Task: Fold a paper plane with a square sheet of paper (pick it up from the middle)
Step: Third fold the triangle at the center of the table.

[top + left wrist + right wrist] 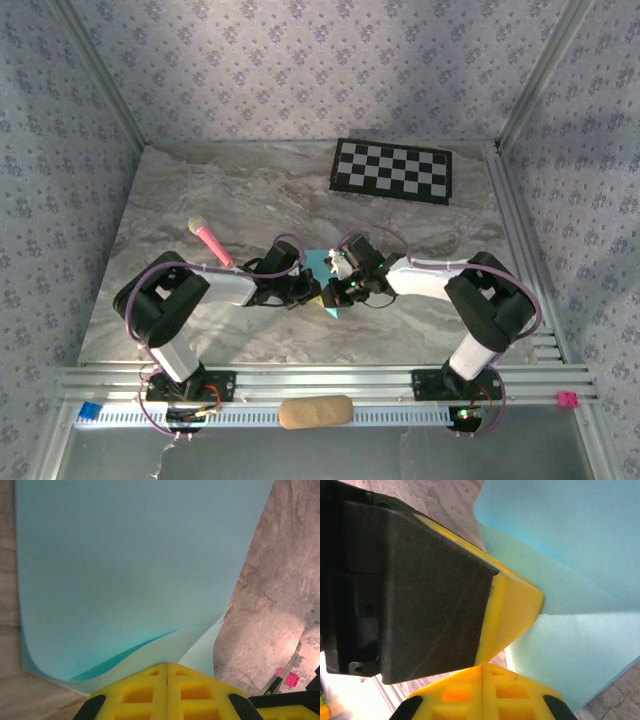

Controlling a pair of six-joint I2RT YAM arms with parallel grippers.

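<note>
The square sheet of paper, light blue and partly folded, lies on the marble table between the two arms. In the left wrist view one layer of the paper curls up over a paler layer, and both run in under the tip of my left gripper, whose yellow jaws are pressed together on the sheet's near edge. My left gripper and right gripper meet tip to tip over it. My right gripper is shut over the paper's right edge, its tip against the left gripper's yellow finger, with nothing visible between its jaws.
A pink stick-like object lies just behind the left arm. The black-and-white checkerboard mat sits at the back right. A tan oblong pad rests on the front rail, with a pink block and a blue block at its ends.
</note>
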